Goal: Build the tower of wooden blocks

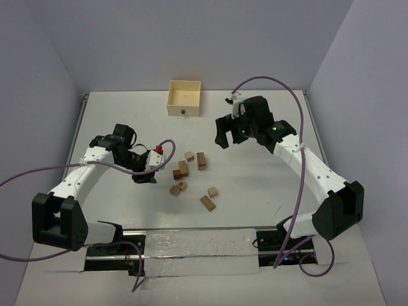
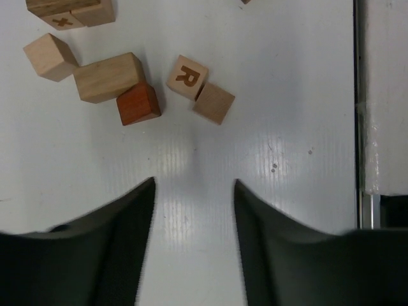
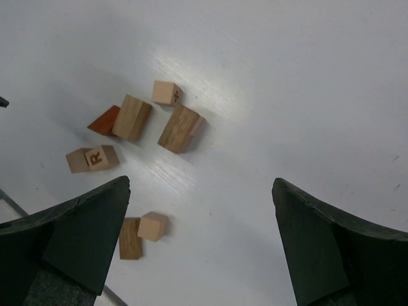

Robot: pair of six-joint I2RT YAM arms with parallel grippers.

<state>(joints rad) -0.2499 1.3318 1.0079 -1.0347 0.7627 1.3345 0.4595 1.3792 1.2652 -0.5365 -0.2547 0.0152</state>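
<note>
The wood blocks (image 1: pixel 183 167) lie on the table (image 1: pixel 255 191), one brick on top of smaller tan blocks and the rest loose, on the arm side of the box (image 1: pixel 184 99); bare surface surrounds them and every table edge is well apart; they are tan cubes and short bricks, one reddish brown, one lettered R. The left gripper (image 2: pixel 194 210), nearer the arms and left of the box, stands part-open on nothing; the right gripper (image 3: pixel 201 188), right of the box, is raised and spread wide, empty.

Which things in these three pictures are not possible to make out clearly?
- Left wrist view: the block marked X is cut off by the top edge.
- Right wrist view: the reddish block is half hidden behind a tan brick.
- Right wrist view: the mark on the small cube is too small to read.
- Top view: letters on the wood blocks are too small to see.
</note>
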